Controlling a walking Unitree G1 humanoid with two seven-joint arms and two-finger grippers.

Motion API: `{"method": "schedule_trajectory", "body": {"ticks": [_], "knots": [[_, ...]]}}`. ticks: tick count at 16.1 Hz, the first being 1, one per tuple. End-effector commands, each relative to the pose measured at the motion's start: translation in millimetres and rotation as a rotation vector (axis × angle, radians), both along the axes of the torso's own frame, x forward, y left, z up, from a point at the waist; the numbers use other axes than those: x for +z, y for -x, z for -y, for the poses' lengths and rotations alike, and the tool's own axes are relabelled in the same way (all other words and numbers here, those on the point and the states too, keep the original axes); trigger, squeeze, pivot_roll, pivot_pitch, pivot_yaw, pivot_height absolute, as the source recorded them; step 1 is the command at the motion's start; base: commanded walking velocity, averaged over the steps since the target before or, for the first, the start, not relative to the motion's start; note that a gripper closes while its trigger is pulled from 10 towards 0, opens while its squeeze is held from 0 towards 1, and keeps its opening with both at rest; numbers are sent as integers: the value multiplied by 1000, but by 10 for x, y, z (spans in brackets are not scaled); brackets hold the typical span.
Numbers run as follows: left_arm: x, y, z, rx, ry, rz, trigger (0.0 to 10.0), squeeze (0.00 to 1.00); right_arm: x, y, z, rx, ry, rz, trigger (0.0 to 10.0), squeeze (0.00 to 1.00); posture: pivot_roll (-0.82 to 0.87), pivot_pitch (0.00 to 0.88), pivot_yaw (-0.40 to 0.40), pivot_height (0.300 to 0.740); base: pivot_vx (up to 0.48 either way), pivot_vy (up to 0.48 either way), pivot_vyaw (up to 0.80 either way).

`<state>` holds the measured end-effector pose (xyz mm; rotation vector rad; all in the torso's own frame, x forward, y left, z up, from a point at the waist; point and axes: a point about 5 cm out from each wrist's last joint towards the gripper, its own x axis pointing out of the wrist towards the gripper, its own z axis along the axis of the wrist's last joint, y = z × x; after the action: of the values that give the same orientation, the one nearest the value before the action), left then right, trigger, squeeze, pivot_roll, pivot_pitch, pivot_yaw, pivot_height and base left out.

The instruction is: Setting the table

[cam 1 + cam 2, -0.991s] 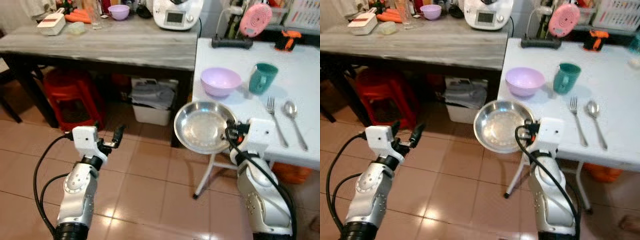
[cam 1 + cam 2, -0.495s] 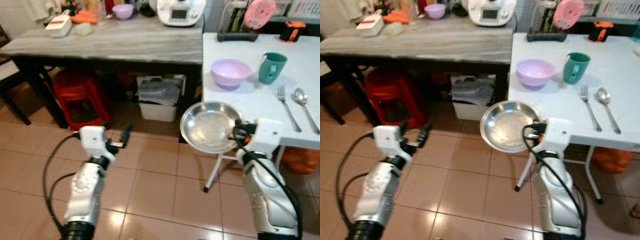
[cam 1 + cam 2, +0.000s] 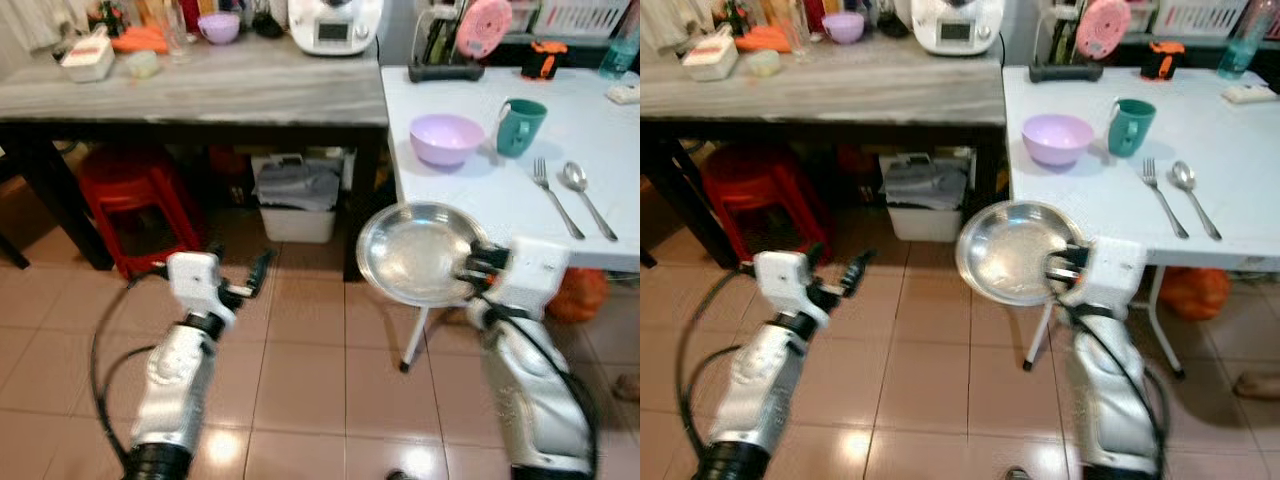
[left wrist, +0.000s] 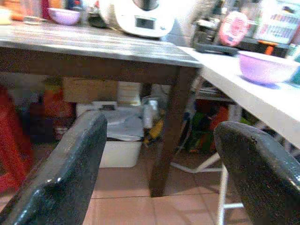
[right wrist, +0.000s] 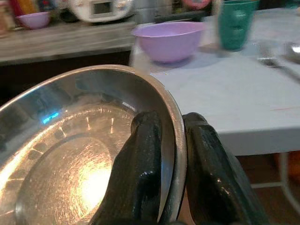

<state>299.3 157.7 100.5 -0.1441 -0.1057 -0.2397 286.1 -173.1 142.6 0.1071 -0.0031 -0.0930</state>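
My right gripper (image 3: 470, 268) is shut on the rim of a round steel plate (image 3: 415, 252), held level just off the near left corner of the white table (image 3: 600, 130). In the right wrist view the two black fingers (image 5: 145, 154) pinch the steel plate (image 5: 79, 159) at its edge. On the table stand a lilac bowl (image 3: 446, 138) and a green mug (image 3: 520, 126), with a fork (image 3: 556, 198) and a spoon (image 3: 586, 196) to their right. My left gripper (image 3: 255, 275) hangs open at about table height over the floor, with nothing between its fingers (image 4: 70, 159).
A grey wooden counter (image 3: 200, 85) runs along the left with a white appliance (image 3: 335, 22), a small purple bowl (image 3: 219, 26) and clutter. Beneath it are a red stool (image 3: 135, 195) and a white bin (image 3: 297, 200). Tiled floor (image 3: 310, 370) lies in front.
The camera has shifted, so the table and counter sit slightly differently in view. The right gripper still holds the plate at the table's corner; the left arm stays at about table height.
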Motion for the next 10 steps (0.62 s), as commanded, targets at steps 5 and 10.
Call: {"method": "schedule_trajectory", "body": {"ticks": [5, 10], "knots": [[48, 11, 58, -34, 16, 29, 10000, 0, 83, -36, -27, 20, 19, 45, 10000, 0, -104, 85, 44, 740, 287, 0, 0], [70, -8, 75, -45, 25, 36, 10000, 0, 122, -103, -133, 64, 32, 75, 10000, 0, -103, 78, 65, 740, 384, 0, 0]]}}
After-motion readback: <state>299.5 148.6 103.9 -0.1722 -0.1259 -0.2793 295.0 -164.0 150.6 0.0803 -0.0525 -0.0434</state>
